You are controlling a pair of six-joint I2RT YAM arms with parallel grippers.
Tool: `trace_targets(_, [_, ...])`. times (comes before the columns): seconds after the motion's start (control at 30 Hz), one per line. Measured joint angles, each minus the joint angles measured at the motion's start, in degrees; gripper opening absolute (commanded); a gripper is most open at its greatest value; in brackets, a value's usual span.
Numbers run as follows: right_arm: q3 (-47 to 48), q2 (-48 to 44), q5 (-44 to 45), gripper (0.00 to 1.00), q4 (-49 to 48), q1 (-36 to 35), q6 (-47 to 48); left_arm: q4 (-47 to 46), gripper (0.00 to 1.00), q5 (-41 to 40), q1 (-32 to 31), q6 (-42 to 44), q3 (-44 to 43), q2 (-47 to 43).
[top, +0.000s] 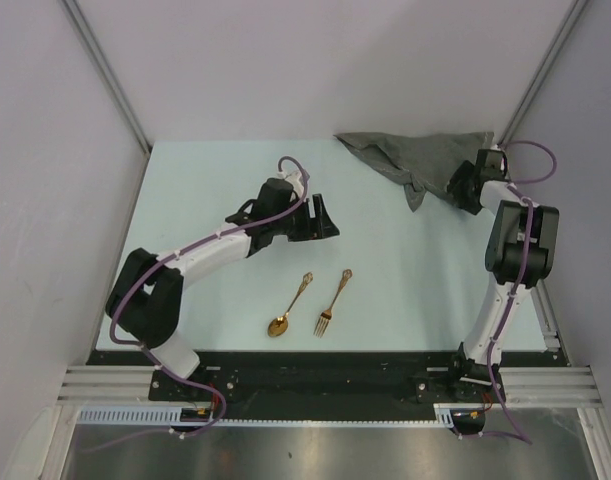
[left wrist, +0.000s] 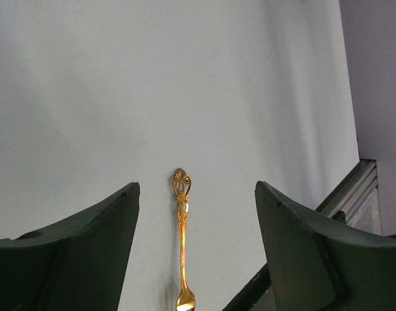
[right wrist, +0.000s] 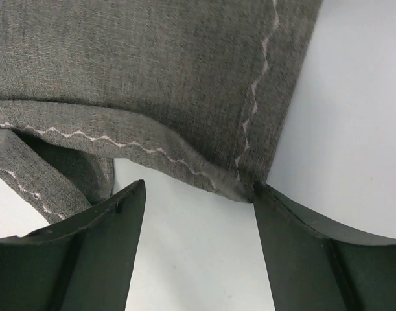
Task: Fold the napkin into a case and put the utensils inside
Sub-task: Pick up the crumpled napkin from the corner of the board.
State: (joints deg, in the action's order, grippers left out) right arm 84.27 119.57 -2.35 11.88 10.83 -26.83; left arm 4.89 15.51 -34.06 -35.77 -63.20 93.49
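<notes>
The dark grey napkin point(top: 415, 155) lies crumpled and partly folded over itself at the back right of the table. My right gripper point(top: 463, 190) is at its right corner. In the right wrist view the jaws point(right wrist: 199, 184) stand open, with only bare table between them. The napkin's stitched hem point(right wrist: 152, 97) runs just past the fingertips, and its corner touches the right fingertip point(right wrist: 266, 201). The gold spoon point(top: 290, 305) and gold fork point(top: 333, 302) lie side by side near the front. My left gripper point(top: 325, 222) hovers open behind them. One utensil's ornate handle point(left wrist: 181, 233) shows between its open fingers, untouched.
The table point(top: 215, 190) is pale green with grey walls on three sides. A black rail point(top: 315, 365) runs along the near edge, by the arm bases. The right wall stands close to the right of the napkin and my right arm.
</notes>
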Motion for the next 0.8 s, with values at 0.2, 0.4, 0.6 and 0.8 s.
trace_targets(0.2, [5.68, 2.19, 2.45, 0.78, 1.33, -1.09, 4.85, -0.96, 0.76, 1.81, 0.0, -0.87, -0.31, 0.37])
trace_targets(0.4, [9.94, 4.85, 4.15, 0.78, 3.19, -1.51, 8.13, -1.16, 0.75, 2.89, 0.13, -1.57, -0.31, 0.37])
trace_targets(0.6, [12.35, 8.0, 6.49, 0.79, 5.86, -1.62, 10.14, -1.36, 0.75, 3.41, 0.24, -1.79, -0.31, 0.37])
trace_targets(0.8, [17.9, 11.04, 7.96, 0.16, 8.13, -1.66, 12.35, -1.84, 0.75, 4.39, 0.66, -2.38, -0.31, 0.79])
